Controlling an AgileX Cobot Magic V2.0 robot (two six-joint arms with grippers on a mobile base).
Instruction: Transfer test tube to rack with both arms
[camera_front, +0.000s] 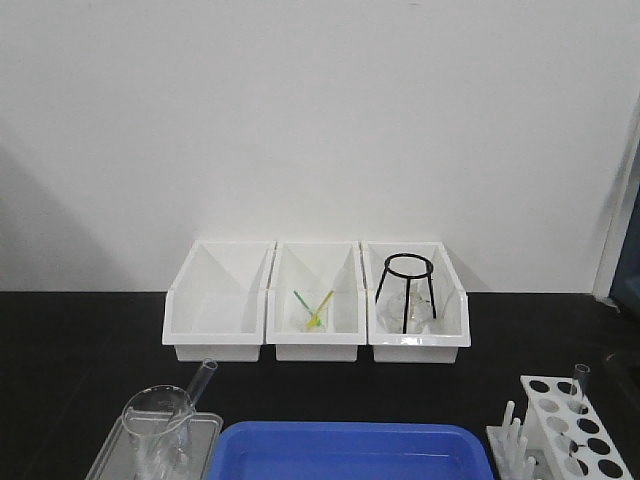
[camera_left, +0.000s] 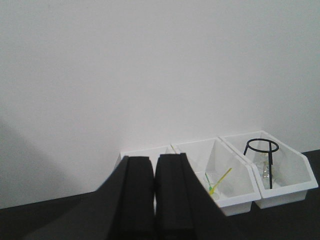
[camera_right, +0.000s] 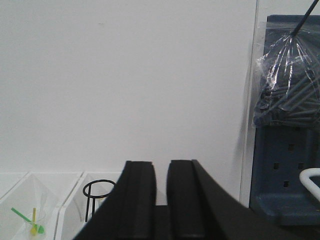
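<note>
A slender clear test tube (camera_front: 203, 381) leans in a wide glass beaker (camera_front: 157, 425) at the lower left of the front view. The white rack (camera_front: 590, 445), with round holes and upright pegs, stands at the lower right and holds another clear tube (camera_front: 579, 386). Neither arm shows in the front view. My left gripper (camera_left: 154, 159) is raised and faces the back wall, its black jaws a narrow gap apart and empty. My right gripper (camera_right: 161, 164) also faces the wall, its jaws a narrow gap apart with nothing between them. The wrist views show neither the tube nor the rack.
Three white open-front bins (camera_front: 215, 300) stand in a row at the back. The middle one holds green and yellow sticks (camera_front: 315, 305), the right one a black ring stand (camera_front: 408, 290). A blue tray (camera_front: 350, 455) lies front centre. A blue pegboard (camera_right: 287, 150) stands at the right.
</note>
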